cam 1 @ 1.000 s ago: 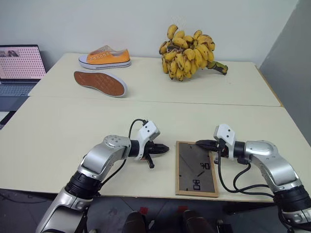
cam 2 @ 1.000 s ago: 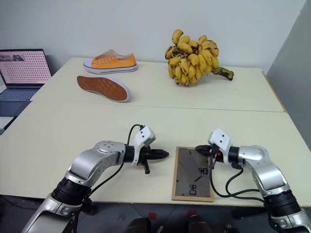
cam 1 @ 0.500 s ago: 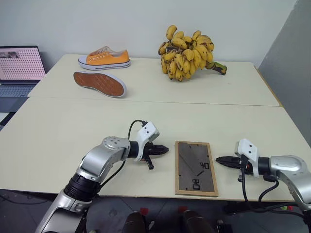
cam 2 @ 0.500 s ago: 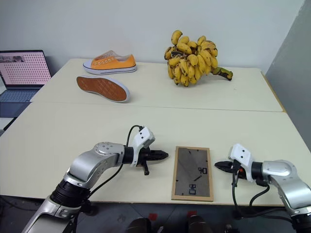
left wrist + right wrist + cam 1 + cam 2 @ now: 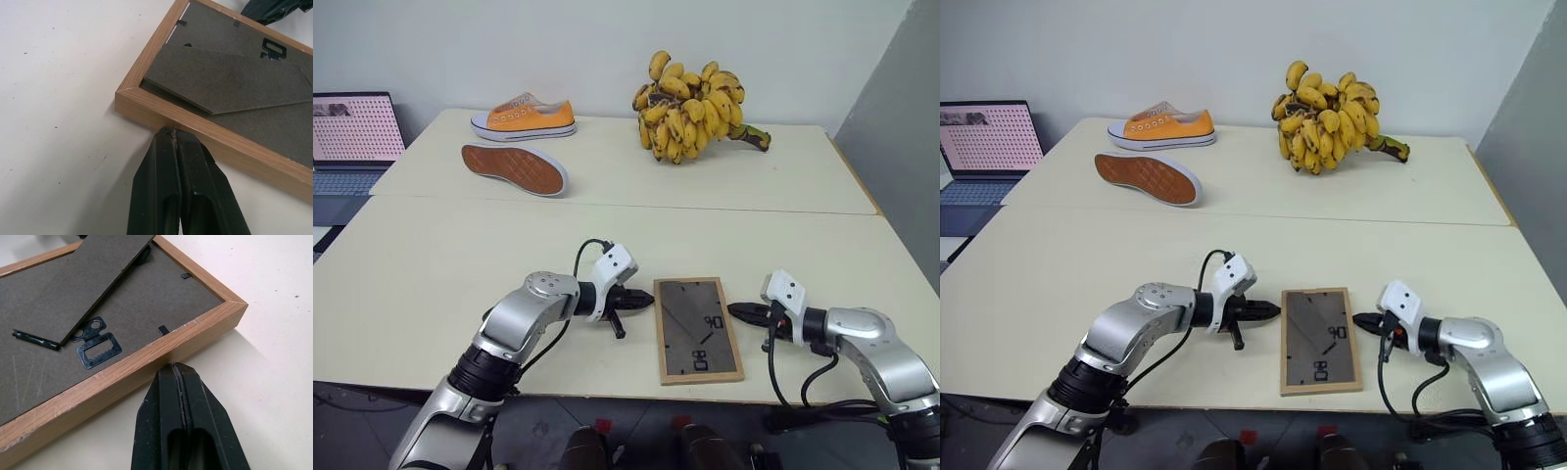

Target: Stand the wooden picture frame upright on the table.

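The wooden picture frame [image 5: 696, 329] is lying back-up near the counter's [image 5: 431, 264] front edge — the left tool [image 5: 174, 131] and right tool [image 5: 177, 366] are pressing against its opposite long sides, both closed tight, gripping nothing.

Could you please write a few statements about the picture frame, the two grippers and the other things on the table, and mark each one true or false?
1. The wooden picture frame lies flat on the table with its dark back panel facing up. True.
2. The left gripper holds the frame between open fingers. False: its fingers are shut, with the tips at the frame's outer edge.
3. The right gripper is shut and sits at the frame's opposite long side. True.
4. A bunch of bananas lies beside the frame. False: it sits at the table's far side.
5. Both orange shoes stand upright. False: one shoe shows its sole.
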Available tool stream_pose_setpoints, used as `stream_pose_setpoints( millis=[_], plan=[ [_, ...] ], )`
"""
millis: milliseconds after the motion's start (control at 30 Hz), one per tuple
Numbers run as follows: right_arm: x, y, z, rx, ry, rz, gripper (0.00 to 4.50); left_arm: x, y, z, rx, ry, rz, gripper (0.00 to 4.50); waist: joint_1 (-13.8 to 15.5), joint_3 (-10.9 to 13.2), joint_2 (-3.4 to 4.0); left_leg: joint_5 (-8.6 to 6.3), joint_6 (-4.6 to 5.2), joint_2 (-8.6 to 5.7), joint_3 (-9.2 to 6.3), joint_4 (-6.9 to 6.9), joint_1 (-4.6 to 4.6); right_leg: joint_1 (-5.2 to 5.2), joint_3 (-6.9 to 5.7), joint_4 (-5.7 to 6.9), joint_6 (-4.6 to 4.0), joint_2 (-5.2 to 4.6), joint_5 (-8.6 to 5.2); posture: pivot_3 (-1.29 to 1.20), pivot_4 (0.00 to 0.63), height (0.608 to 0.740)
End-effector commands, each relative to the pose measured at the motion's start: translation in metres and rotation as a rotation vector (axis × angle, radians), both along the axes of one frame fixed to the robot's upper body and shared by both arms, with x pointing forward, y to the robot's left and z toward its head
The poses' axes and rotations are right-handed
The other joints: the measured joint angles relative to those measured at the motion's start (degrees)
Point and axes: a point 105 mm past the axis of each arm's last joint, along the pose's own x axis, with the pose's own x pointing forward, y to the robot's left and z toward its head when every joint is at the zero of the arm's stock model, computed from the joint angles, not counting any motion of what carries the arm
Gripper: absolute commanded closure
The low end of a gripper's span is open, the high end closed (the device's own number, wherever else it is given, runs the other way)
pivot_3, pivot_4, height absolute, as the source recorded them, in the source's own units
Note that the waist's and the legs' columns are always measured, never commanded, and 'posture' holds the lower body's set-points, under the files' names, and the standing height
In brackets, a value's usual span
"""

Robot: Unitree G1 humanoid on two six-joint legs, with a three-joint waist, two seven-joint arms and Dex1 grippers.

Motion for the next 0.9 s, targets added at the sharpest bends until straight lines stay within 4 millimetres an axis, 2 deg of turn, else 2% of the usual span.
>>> stream_pose_setpoints(
  millis=[33, 267, 400, 533, 767, 900],
  plan=[
    [0.003, 0.023, 0.013, 0.032, -0.045, 0.091, 4.5, 0.001, -0.009, 0.013, -0.038, -0.041, -0.029, 4.42, -0.02, 0.0, 0.0, 0.0, 0.0, 0.01, -0.01, 0.0, 0.0, 0.0, 0.0, 0.0, 0.01, 0.0, 0.0, 0.0, 0.15, 0.74],
    [0.023, 0.05, 0.013, 0.054, -0.056, 0.136, 4.5, 0.028, 0.018, 0.023, -0.029, -0.094, 0.092, 4.42, -0.82, 0.0, 0.0, 0.0, 0.01, 0.02, 0.0, 0.0, 0.01, -0.02, 0.0, 0.02, -0.02, 0.02, 0.01, 0.0, 0.15, 0.74],
    [0.03, 0.06, 0.011, 0.06, -0.057, 0.157, 4.5, 0.041, 0.028, 0.031, -0.035, -0.123, 0.137, 4.42, -0.82, 0.01, 0.0, 0.0, 0.01, 0.02, -0.03, -0.01, -0.07, -0.07, -0.04, 0.02, -0.12, 0.02, 0.06, 0.0, 0.15, 0.74],
    [0.046, 0.072, 0.011, 0.079, -0.069, 0.143, 4.5, 0.054, 0.035, 0.039, -0.038, -0.15, 0.175, 4.42, -0.82, 0.01, 0.01, -0.01, 0.01, 0.02, -0.04, 0.04, -0.11, -0.09, -0.05, 0.02, -0.13, 0.02, 0.07, 0.0, 0.15, 0.74],
    [0.071, 0.075, 0.015, 0.08, -0.122, 0.098, 4.5, 0.056, 0.033, 0.041, -0.033, -0.159, 0.158, 4.42, -0.92, 0.01, 0.02, -0.01, 0.01, 0.02, -0.04, 0.05, -0.13, -0.1, -0.07, 0.03, -0.13, 0.02, 0.07, 0.0, 0.15, 0.74],
    [0.077, 0.071, 0.017, 0.071, -0.139, 0.088, 4.5, 0.051, 0.038, 0.035, -0.01, -0.149, 0.149, 4.42, -0.95, 0.02, 0.03, -0.01, 0.0, 0.03, -0.04, 0.05, -0.15, -0.1, -0.08, 0.04, -0.13, 0.02, 0.07, 0.0, 0.15, 0.74]
  ],
)
